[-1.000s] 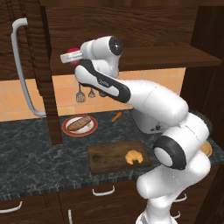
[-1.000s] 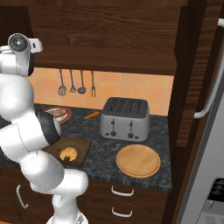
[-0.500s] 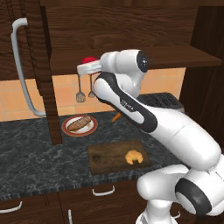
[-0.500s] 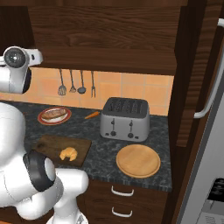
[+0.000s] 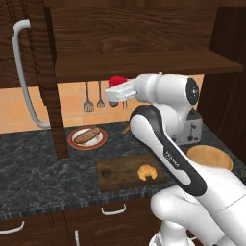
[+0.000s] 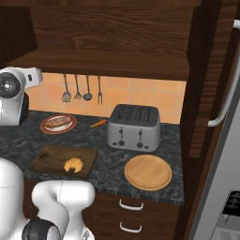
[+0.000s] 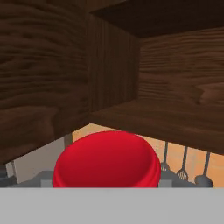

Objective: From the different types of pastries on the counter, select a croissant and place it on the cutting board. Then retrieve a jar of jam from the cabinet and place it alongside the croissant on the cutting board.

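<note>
My gripper hangs just below the front of the cabinet shelf, shut on the jar of jam. The jar's red lid bulks large in the hand view, with the dark wood cabinet interior behind it. The small golden croissant lies on the right part of the dark brown cutting board, on the marbled counter well below the gripper.
A red-rimmed plate with the brown loaf roll sits behind the board. An orange stick, a silver toaster and a round light-wood disc stand to the right. The open cabinet door with its curved grey handle is at left. Utensils hang on the wall.
The arm has swung right and down, carrying the jar away from the open door and out from the shelf to above the counter.
</note>
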